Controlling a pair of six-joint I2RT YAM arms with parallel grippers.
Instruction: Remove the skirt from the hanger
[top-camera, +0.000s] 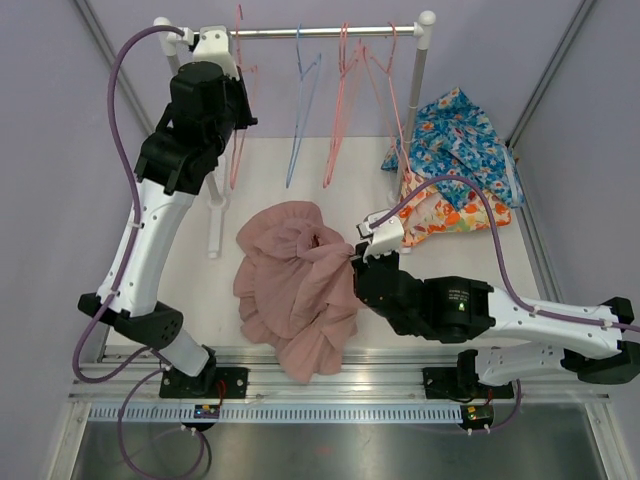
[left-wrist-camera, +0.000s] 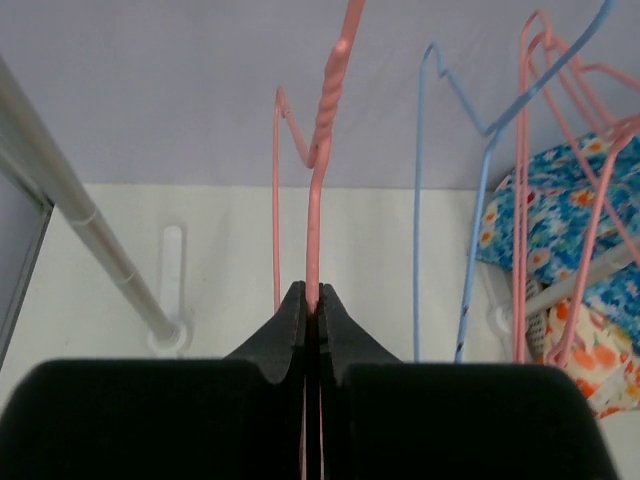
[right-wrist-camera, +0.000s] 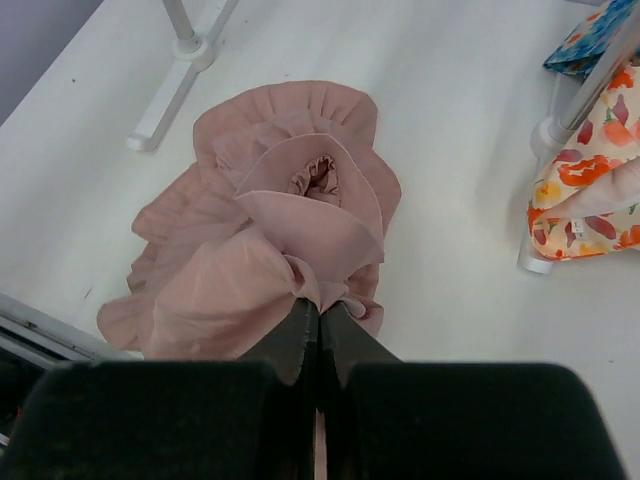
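On the white table (top-camera: 270, 170) the dusty-pink ruffled fabric skirt (top-camera: 295, 285) lay heaped, apparently free of the pink wire hanger (left-wrist-camera: 312, 230), which the left hand (left-wrist-camera: 311, 300) clamped; the right hand (right-wrist-camera: 318, 315) pinched the skirt's edge. Next, I judged, both should let go. The small label (top-camera: 458, 293) on the right arm (top-camera: 540, 320) was unreadable.

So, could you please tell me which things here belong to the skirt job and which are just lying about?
Job: pink skirt, pinched by the right end effector; pink hanger, clamped by the left end effector.
Lying about: blue hanger, spare pink hangers, blue floral garment, orange floral garment.
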